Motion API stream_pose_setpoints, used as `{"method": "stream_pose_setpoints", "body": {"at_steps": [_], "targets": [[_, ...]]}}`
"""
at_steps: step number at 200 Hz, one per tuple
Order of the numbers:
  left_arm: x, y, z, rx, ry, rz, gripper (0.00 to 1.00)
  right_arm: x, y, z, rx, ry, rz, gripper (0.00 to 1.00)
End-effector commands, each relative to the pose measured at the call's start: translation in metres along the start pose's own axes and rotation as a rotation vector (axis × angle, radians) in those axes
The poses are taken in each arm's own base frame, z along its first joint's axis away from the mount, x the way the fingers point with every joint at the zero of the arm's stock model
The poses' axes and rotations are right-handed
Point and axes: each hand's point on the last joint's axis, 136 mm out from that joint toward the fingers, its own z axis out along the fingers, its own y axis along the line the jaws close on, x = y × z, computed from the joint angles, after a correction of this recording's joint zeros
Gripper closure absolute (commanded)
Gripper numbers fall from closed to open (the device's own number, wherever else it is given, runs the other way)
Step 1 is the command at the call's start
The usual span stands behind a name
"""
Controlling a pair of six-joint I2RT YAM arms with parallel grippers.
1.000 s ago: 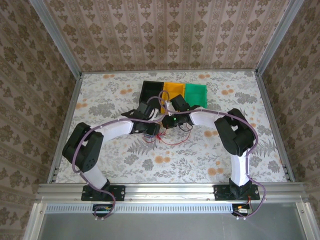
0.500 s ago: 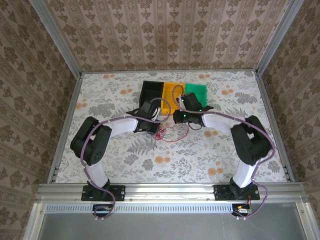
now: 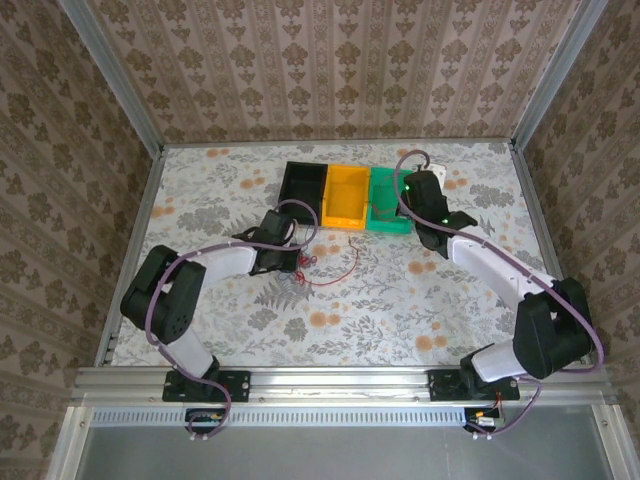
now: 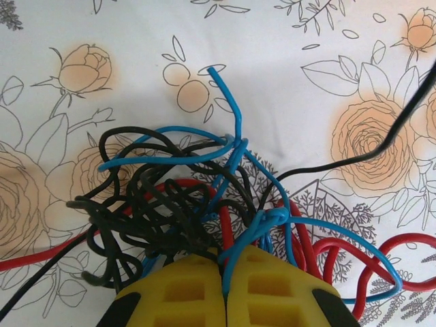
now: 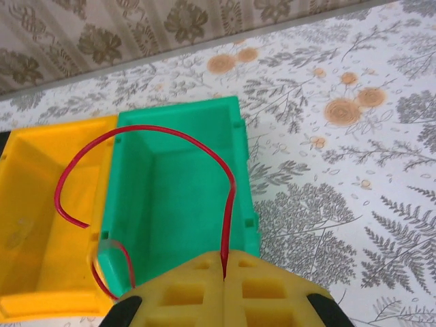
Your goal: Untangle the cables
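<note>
- The right gripper [image 5: 225,262] has its yellow pads pressed together on a single red wire [image 5: 170,133], which leaves the seam between them and rises in a tall arch.
- That arch stands over the green bin [image 5: 178,204]. Its far leg comes down across the shared wall toward the yellow bin [image 5: 41,225], and its tail curls near the green bin's near left corner.
- The left gripper [image 4: 223,262] is likewise closed, pinching strands at the near edge of the tangle of cables [image 4: 170,204]; a blue strand runs straight into the seam.
- The tangle lies on the flowered table [image 4: 306,41], well apart from the bins, a knot of black, blue and red loops with red ends trailing to either side.
- The step in hand looks like dropping the separated wire into the green bin.
- To do it well, the right arm should probably shift away from the yellow bin and come lower, so the whole arch sits inside the green walls before the pads part.
- The springy wire may flick out otherwise.
</note>
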Motion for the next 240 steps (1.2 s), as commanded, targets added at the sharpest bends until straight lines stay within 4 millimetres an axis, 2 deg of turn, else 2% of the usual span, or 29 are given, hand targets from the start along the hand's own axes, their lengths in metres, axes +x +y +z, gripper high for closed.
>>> {"method": "stream_pose_setpoints", "body": {"at_steps": [1, 20, 50, 71, 114, 133, 160, 191, 240], "targets": [[0.027, 0.014, 0.005, -0.055, 0.102, -0.016, 1.0, -0.018, -0.006, -0.007, 0.014, -0.039, 0.019, 1.0], [0.018, 0.007, 0.003, -0.045, 0.083, 0.009, 1.0, -0.026, -0.004, -0.003, 0.009, -0.04, 0.011, 1.0], [0.007, -0.001, 0.0, -0.023, 0.055, 0.023, 1.0, -0.029, -0.002, 0.017, 0.04, -0.015, -0.015, 1.0], [0.007, -0.002, -0.001, -0.024, 0.051, 0.031, 1.0, -0.032, 0.001, 0.034, 0.078, 0.002, -0.044, 1.0], [0.007, -0.002, -0.003, -0.026, 0.045, 0.031, 1.0, -0.023, -0.003, 0.067, 0.195, 0.058, -0.111, 1.0], [0.007, -0.002, -0.003, -0.025, 0.043, 0.034, 1.0, -0.011, -0.001, 0.08, 0.201, 0.103, -0.134, 1.0], [0.007, -0.003, -0.002, -0.018, 0.046, 0.037, 1.0, 0.019, 0.009, 0.1, 0.172, 0.229, -0.166, 1.0], [0.006, -0.004, 0.0, -0.021, 0.048, 0.038, 1.0, 0.045, 0.014, 0.118, 0.16, 0.325, -0.185, 1.0], [0.005, -0.009, -0.001, -0.018, 0.041, 0.063, 1.0, 0.071, 0.02, 0.137, 0.157, 0.407, -0.208, 1.0]]}}
